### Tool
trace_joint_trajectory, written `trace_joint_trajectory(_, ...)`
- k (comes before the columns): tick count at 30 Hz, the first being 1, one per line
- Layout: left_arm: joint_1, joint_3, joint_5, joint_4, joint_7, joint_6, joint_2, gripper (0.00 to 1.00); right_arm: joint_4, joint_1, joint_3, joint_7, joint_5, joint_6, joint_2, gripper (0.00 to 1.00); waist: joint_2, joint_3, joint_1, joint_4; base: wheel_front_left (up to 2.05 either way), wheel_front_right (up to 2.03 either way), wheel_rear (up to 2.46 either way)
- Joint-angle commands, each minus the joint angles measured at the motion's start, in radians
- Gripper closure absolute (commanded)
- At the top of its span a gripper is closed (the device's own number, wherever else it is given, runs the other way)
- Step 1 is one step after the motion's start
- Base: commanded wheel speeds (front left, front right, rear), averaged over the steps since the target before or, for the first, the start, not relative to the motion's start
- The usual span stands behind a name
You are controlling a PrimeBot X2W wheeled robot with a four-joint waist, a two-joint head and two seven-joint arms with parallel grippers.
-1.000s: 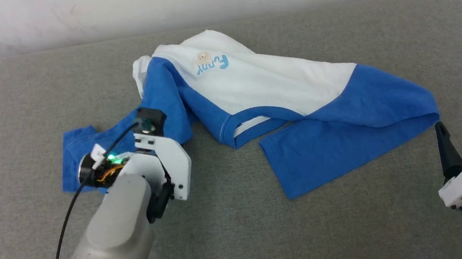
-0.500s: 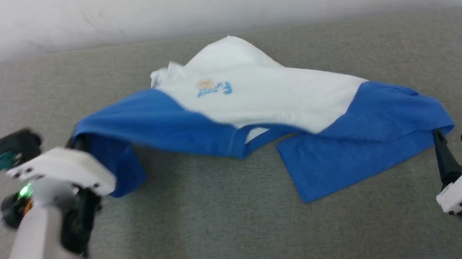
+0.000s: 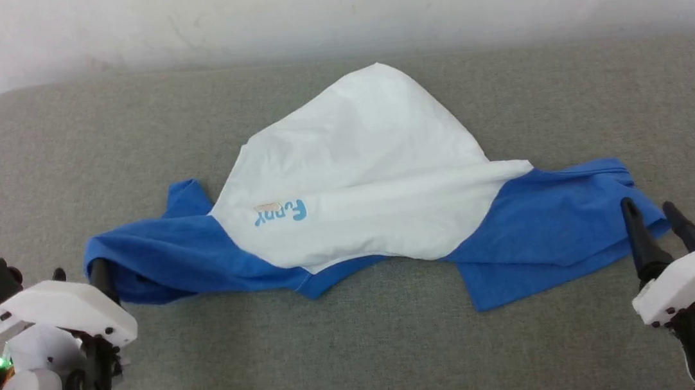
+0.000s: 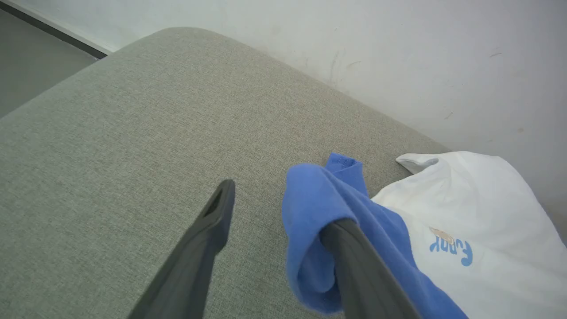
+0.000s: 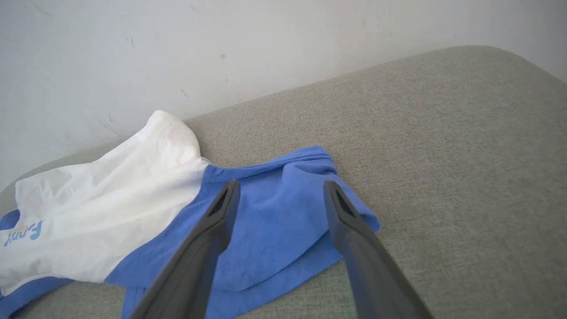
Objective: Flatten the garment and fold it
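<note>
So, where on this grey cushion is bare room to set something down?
Bare: the wide near strip of cushion in front of the garment, between left gripper and right gripper; both far corners, between its blue ends and the wall. Crowded: those blue ends, where the open jaws stand at the cloth.

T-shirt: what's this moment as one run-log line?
T-shirt: bunched on grey cushion | left fingers: open, sleeve draped over one | right fingers: open, by other sleeve

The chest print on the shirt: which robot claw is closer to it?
Left. The left gripper is at the sleeve nearest the chest print; the right gripper is at the opposite sleeve, farther off.
</note>
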Motion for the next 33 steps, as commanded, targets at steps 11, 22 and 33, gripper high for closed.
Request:
trace_joint_trajectory(11,0.202,0.127,-0.001,-0.182,-0.132,0.114,-0.031,0.0,-0.065,-0.066,0.124,0.092,-0.025,-0.001,0.0,0.0,0.0,-0.009,0.0,-0.032,0.0,0.0,0.0)
trace_joint_trajectory(22,0.148,0.012,0.156,-0.292,-0.363,0.003,0.01,0.0,0.233,-0.489,0.252,0.373,-0.242,-0.001,0.0,0.0,0.0,0.072,0.0,0.073,0.0,0.0,0.0)
trace_joint_trajectory(33,-0.008,-0.194,0.262,-0.177,-0.478,-0.143,-0.086,0.0,0.532,-0.687,0.231,0.587,-0.494,-0.001,-0.04,0.0,0.0,0.209,0.0,0.197,0.0,0.0,0.0)
